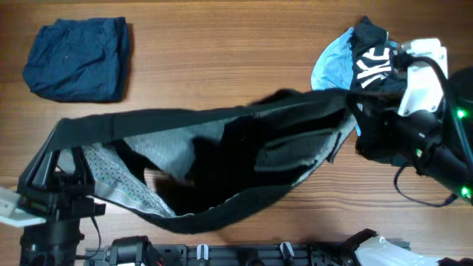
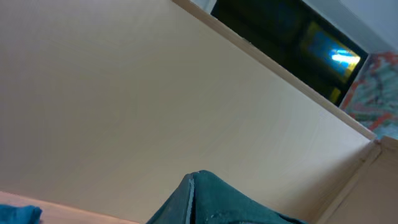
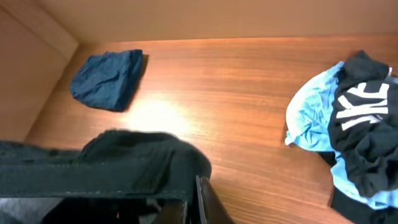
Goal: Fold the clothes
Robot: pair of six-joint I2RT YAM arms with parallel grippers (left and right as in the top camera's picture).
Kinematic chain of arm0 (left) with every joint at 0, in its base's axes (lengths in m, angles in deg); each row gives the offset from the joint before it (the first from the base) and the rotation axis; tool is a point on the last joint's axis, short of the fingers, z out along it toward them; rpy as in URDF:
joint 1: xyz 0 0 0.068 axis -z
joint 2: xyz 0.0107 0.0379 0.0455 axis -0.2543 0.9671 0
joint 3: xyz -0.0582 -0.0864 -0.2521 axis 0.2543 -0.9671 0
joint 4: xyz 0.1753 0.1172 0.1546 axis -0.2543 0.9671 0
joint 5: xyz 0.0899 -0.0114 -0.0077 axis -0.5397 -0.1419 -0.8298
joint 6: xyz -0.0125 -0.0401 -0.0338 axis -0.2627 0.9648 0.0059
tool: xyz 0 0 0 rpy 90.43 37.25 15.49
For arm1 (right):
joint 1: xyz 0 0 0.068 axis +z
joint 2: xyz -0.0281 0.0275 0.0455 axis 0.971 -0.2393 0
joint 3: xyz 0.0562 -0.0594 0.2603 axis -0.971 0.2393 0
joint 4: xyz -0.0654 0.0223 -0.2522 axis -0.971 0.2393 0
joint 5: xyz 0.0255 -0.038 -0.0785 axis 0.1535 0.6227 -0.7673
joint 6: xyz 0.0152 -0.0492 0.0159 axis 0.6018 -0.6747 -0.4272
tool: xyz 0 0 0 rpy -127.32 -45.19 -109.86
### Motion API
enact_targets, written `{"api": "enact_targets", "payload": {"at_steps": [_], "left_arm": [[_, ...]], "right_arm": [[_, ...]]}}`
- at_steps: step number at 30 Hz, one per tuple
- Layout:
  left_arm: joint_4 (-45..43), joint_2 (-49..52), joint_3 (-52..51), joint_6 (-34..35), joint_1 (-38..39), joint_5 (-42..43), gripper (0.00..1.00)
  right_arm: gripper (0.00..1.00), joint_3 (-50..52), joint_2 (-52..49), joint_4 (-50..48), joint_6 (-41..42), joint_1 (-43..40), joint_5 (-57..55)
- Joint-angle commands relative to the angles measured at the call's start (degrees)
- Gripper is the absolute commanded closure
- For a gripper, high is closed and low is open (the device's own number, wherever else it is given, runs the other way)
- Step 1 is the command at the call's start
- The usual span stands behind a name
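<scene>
Far left, rear: navy-blue garment (image 1: 76, 59), one. Lay folded into a rough square, flat on the wooden table (image 1: 222, 44), well apart from everything else.

Front left: left gripper (image 1: 65, 148), one, at the end of a black arm. Clamped tight on the left end of the large black garment (image 1: 214, 159); own fingertips seen in the left wrist view, against a dark fold of fabric at the bottom edge before a pale wall panel (image 2: 124, 93).

Centre: large black garment, one. Hung stretched between the two grippers across the middle of the table, upper edge drawn into a band, lower part sagging toward the front edge, pale grey lining (image 1: 159, 151) showing inside. Covered most of the central tabletop from the overhead camera.

Right of centre: right gripper (image 1: 353, 111), one. Closed fully on the right end of the same garment; fabric bunched across the bottom of the right wrist view.

Far right, rear: pile of two pieces seen, one light-blue piece (image 1: 332, 63) underneath and one black piece with white lettering (image 1: 372, 55) on top. Lay crumpled just behind the right gripper, partly hidden overhead by the arm's white camera housing (image 1: 421, 81); contact with the held garment could not be told.

Front edge: black mounting hardware (image 1: 222, 255).

Tally: four garments, two grippers.
</scene>
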Motion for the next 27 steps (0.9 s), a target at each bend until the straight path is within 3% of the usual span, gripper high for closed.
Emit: {"api": "enact_targets", "payload": {"at_steps": [1,10,16,21,22,24,25,26,27], "left_arm": [[2.36,1.14,1.33,1.73,-1.01,-4.92,0.96],[0.79,20.79,1.27,1.51,-1.01,-5.11,0.96],[-10.91,42.77,1.27,1.51,-0.94,-5.09,0.96],[-24.96,59.34,1.27,1.51,1.14,-5.14,0.96],[-28.46,63.32,1.27,1.49,1.97,-5.16,0.88],[-30.99,67.04,1.27,1.49,2.51,-5.49,0.63],[-31.56,69.31,1.27,1.49,2.73,-6.38,0.21],[-31.30,70.53,1.27,1.33,2.82,-7.58,0.03],[-30.60,71.10,1.27,0.98,2.82,-8.28,0.00]], "right_arm": [[0.96,-1.27,0.63,0.68,3.30,-1.57,-6.67],[0.96,-1.25,-13.92,-5.66,4.00,-1.70,-16.83],[0.96,-1.25,-27.41,-16.35,1.81,-8.13,-16.92],[0.96,-1.25,-40.00,-31.45,-2.27,-14.40,-8.39],[0.95,-1.25,-42.75,-34.38,-2.60,-15.06,-6.91],[0.52,-1.25,-46.25,-37.88,-3.96,-15.65,-4.20],[0.07,-1.25,-48.74,-39.71,-5.40,-15.91,-2.08],[0.00,-1.25,-49.96,-40.39,-5.46,-15.96,-1.79],[0.00,-1.25,-50.42,-40.70,-5.60,-15.96,-1.84]]}}
